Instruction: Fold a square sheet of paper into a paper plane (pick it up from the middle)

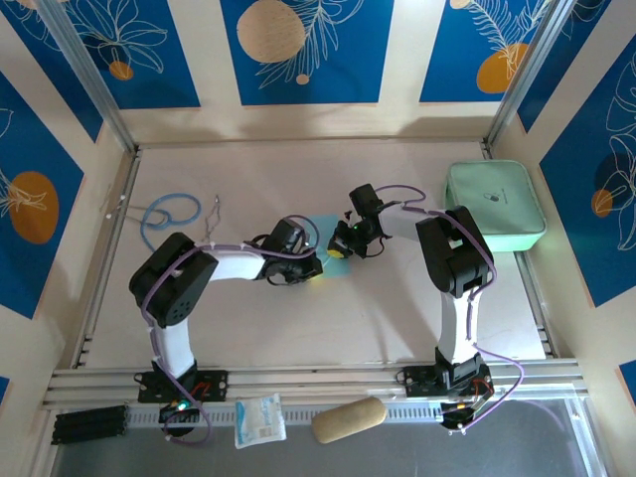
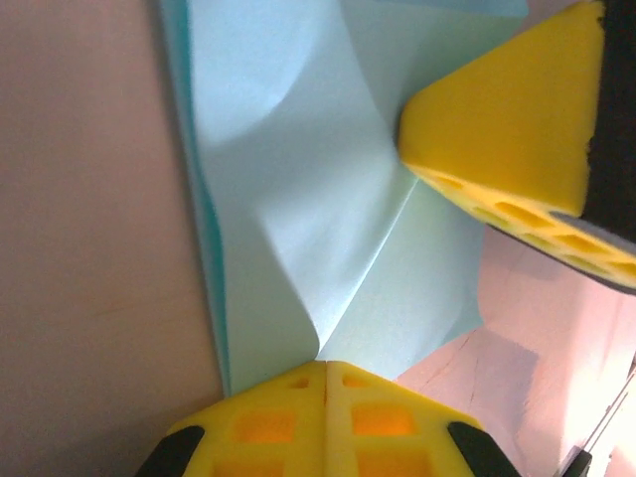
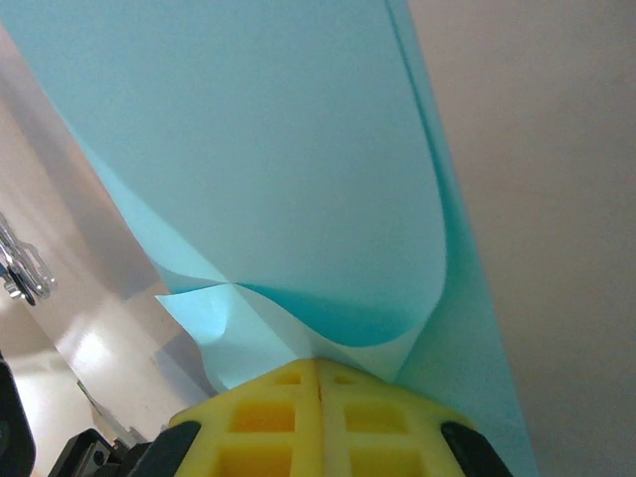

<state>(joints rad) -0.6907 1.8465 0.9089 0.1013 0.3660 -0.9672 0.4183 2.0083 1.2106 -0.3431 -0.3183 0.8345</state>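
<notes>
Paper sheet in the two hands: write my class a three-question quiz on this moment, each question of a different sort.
1. True or false: the left hand is shut on the paper sheet.
2. Seen from above, the mint-green case lies: A at the far right; B at the far left; C between the hands.
3. Fill in: at the right hand, the sheet is ____ (flat or curled).
Key: 1 true; 2 A; 3 curled.

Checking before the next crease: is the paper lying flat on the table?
No, the paper bulges up in a curve where the right tool pinches its edge.
</notes>
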